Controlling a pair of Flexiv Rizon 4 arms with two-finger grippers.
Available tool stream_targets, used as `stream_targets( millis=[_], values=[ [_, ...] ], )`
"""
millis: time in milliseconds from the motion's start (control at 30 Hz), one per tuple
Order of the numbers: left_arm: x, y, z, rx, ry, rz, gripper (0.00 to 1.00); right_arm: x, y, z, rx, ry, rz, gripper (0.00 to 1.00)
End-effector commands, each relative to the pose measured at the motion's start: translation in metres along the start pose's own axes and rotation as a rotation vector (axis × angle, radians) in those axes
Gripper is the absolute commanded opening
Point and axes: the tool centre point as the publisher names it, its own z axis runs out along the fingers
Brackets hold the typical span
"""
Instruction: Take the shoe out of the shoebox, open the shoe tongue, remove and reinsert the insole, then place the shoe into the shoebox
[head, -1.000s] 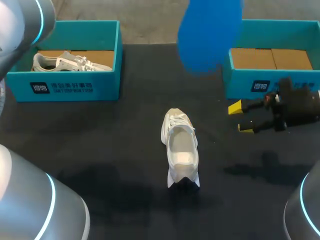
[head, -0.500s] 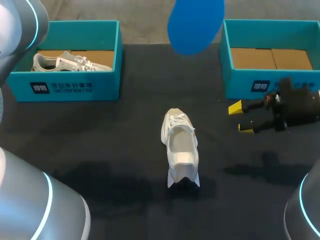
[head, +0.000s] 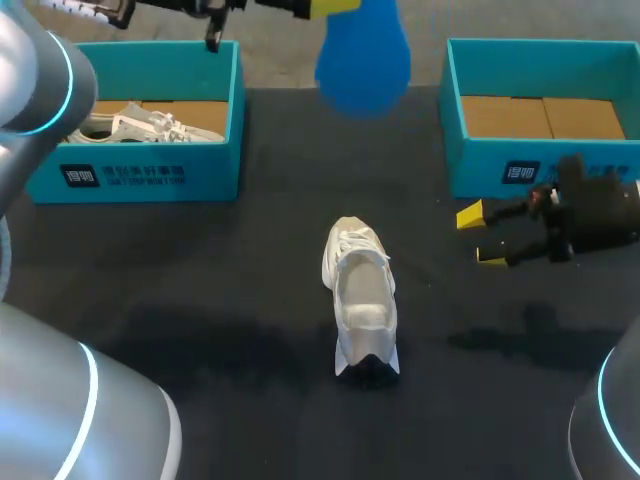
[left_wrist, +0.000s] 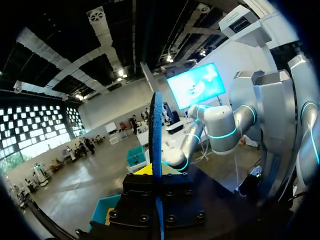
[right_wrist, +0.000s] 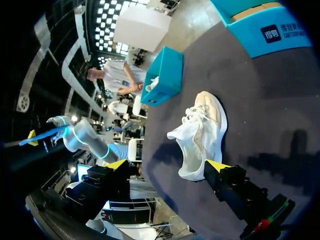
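— What sits along the left side?
— The left shoebox (head: 135, 165), teal, by the tabletop's (head: 200, 280) far-left edge. A second shoe (head: 140, 124), pale, lies inside it on the cardboard floor. The left arm (head: 35, 70) comes in over that corner.

— And that arm's pincer?
— The left pincer (head: 330, 8) is up high over the far edge, between the two boxes, clamped on the blue insole (head: 362, 55). The left wrist view shows the insole edge-on, pinched between the fingers.

— Where is the shoe?
— The white shoe (head: 360, 300) stands upright in the middle of the tabletop, toe toward the far edge and heel toward the robot, its opening facing up. Dark tabletop stretches wide on both of its sides.

— What is to the right?
— The right pincer (head: 480, 236) hangs above the tabletop near the shoe's right side, fingers apart and holding nothing, tips pointing toward the shoe. A strip of dark surface separates them. Behind the pincer stands the right shoebox (head: 545, 150), teal, at the far-right edge, with only cardboard showing inside.
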Motion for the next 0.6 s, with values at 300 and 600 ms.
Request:
stream_targets(
  millis=[300, 600],
  values=[
    [-0.009, -0.004, -0.004, -0.017, 0.036, 0.002, 0.0, 0.0, 0.0, 0.001, -0.002, -0.002, 0.0, 1.0],
    [0.003, 0.025, -0.018, 0.099, -0.037, 0.357, 0.0, 0.0, 0.0, 0.001, -0.002, -0.002, 0.0, 1.0]
  ],
)
